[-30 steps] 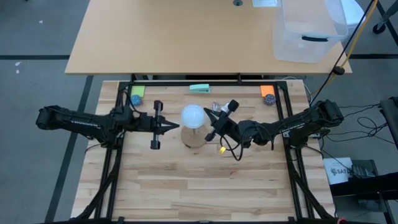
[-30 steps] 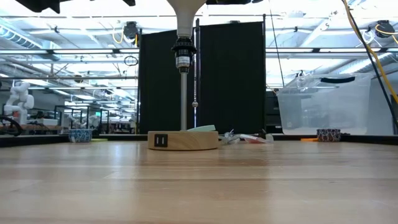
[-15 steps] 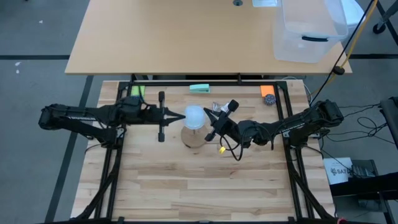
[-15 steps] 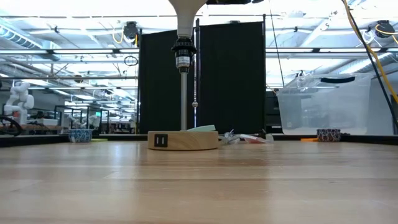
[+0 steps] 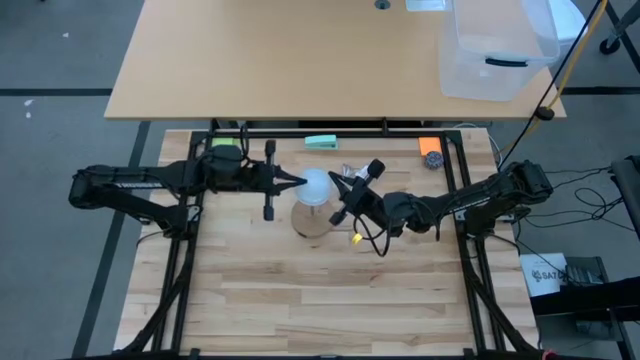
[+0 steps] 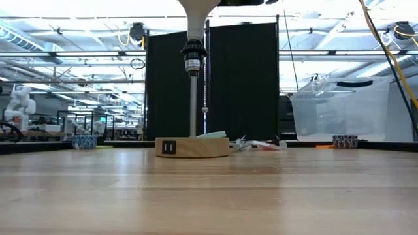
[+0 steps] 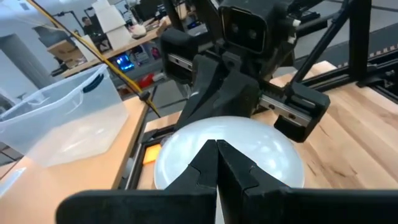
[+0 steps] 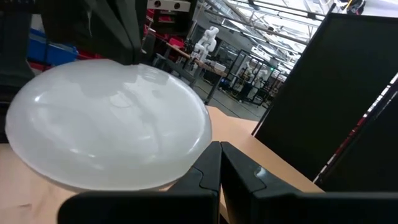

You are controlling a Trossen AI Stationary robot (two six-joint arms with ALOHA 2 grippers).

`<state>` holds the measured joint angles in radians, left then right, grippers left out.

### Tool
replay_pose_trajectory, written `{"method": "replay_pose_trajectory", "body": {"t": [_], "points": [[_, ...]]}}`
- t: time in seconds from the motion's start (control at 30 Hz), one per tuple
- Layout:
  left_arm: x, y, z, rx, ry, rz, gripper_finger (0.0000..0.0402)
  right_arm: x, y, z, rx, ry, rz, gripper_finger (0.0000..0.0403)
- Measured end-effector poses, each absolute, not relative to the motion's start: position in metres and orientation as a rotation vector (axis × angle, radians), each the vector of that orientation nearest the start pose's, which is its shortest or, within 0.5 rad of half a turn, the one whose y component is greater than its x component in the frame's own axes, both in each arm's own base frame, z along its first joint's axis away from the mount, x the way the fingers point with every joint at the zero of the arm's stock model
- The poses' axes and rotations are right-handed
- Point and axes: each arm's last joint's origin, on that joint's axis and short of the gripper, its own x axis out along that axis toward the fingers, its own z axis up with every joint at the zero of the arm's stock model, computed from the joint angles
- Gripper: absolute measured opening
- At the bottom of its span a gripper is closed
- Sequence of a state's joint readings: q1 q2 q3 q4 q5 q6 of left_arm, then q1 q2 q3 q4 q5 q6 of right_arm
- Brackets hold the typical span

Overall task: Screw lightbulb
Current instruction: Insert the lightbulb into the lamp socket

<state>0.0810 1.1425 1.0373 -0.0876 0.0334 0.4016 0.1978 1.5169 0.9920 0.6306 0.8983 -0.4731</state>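
- Clear plastic bin point(image 5: 497, 48) on the far tan table point(image 5: 300, 60); contents cannot be made out.
- Lightbulb point(image 5: 316, 185) sits upright in the black socket point(image 6: 192, 57), atop the thin post of the round wooden base point(image 6: 192, 147), mid-table on the wooden worktop point(image 5: 320, 300).
- Small blue bowl point(image 6: 84, 141) at the far left edge in the low view; contents hidden.
- Left gripper point(image 5: 297, 182) reaches level from the left, fingers pressed together, tips at the globe's left side; contact unclear.
- Right gripper point(image 5: 337, 181) reaches in from the right, fingers together, tips just beside the globe's right side.
- Both arms extended high and roughly horizontal, facing each other across the bulb.
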Motion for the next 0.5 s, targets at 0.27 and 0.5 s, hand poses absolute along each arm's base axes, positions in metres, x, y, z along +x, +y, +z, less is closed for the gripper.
{"method": "replay_pose_trajectory", "body": {"t": [0.27,0.5], "points": [[0.2557,0.0245,0.3571,0.382,0.215,0.026,0.0000,0.3309,0.0452,0.3052,-0.403,0.077,-0.702,0.0000],[0.2556,0.0263,0.3560,0.381,0.233,0.078,0.0000,0.3309,0.0455,0.3049,-0.404,0.080,-0.698,0.0000]]}}
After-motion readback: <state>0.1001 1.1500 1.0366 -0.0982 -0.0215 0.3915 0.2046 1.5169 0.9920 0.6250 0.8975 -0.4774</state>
